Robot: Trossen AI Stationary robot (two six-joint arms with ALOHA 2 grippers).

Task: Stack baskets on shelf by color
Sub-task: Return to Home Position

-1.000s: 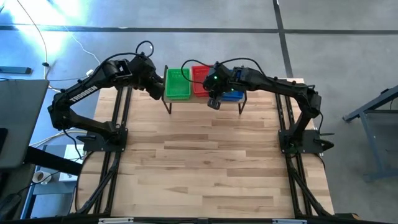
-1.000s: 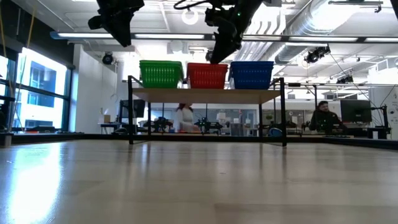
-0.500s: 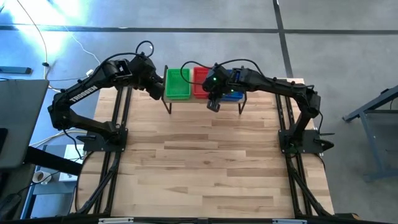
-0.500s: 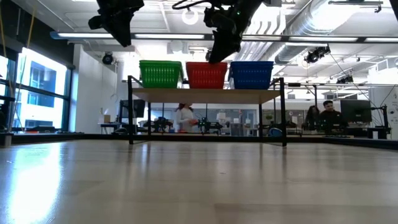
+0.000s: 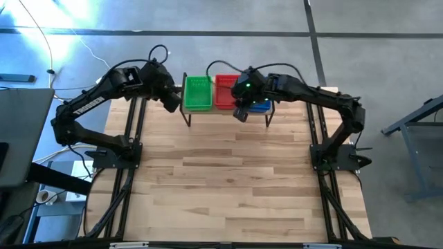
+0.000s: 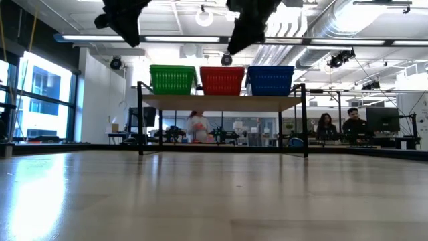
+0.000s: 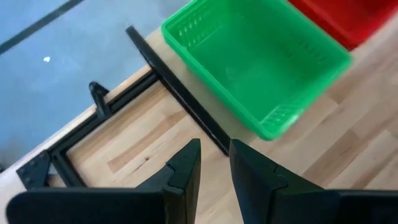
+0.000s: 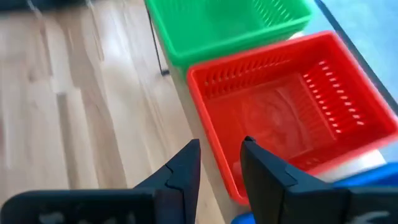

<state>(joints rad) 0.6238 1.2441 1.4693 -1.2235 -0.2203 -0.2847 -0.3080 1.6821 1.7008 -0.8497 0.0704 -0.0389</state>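
Observation:
A green basket [image 5: 198, 93], a red basket [image 5: 224, 88] and a blue basket [image 5: 260, 106] stand side by side on the shelf [image 6: 221, 102] at the table's far edge. The low view shows green [image 6: 173, 79], red [image 6: 223, 81] and blue [image 6: 271, 79] resting on the plank by their bottoms. My left gripper [image 5: 171, 104] hovers part open, left of the green basket [image 7: 255, 62]. My right gripper [image 5: 240, 114] hovers part open above the shelf's near edge, before the red basket [image 8: 292, 112]; its arm hides part of the blue one. Whether the baskets are nested stacks cannot be told.
The shelf's black legs [image 7: 180, 93] stand on the wooden tabletop [image 5: 228, 187]. Both arm bases sit at the table's left and right edges. People show in the room far behind the shelf [image 6: 348, 124].
My right gripper has risen a little over the shelf's near edge and shifted slightly toward the table's right. The baskets have stayed in place.

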